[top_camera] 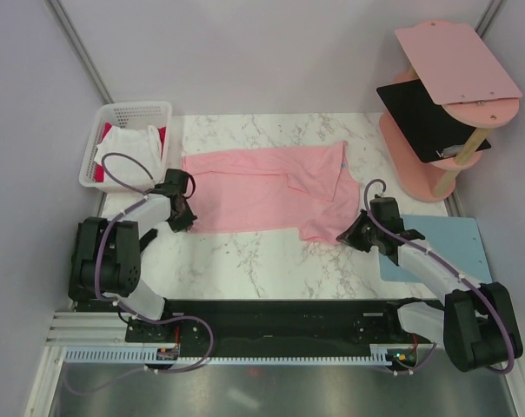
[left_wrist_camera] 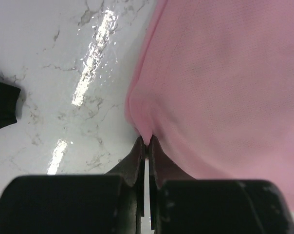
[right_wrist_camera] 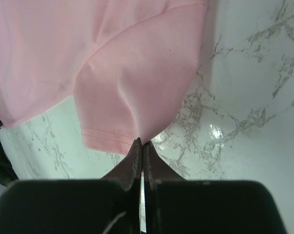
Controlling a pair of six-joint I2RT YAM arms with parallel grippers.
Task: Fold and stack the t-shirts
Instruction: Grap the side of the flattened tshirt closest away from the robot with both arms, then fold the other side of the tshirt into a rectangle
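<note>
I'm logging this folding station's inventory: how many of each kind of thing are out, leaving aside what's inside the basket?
Shirts: 1, pink shirt
Board: 1
Basket: 1
Shelf: 1
Mat: 1
Total: 5

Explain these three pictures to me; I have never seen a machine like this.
The machine is two robot arms bolted at the near edge of a marble table. The wide picture comes from a fixed camera above and behind them. The other two come from a small camera on each wrist, looking along its own claw. A light pink t-shirt lies spread on the table. The left claw is shut on its left edge; the right claw is shut on a corner at its right end. A white basket holds white and red cloth, and a black board lies on a pink shelf.
</note>
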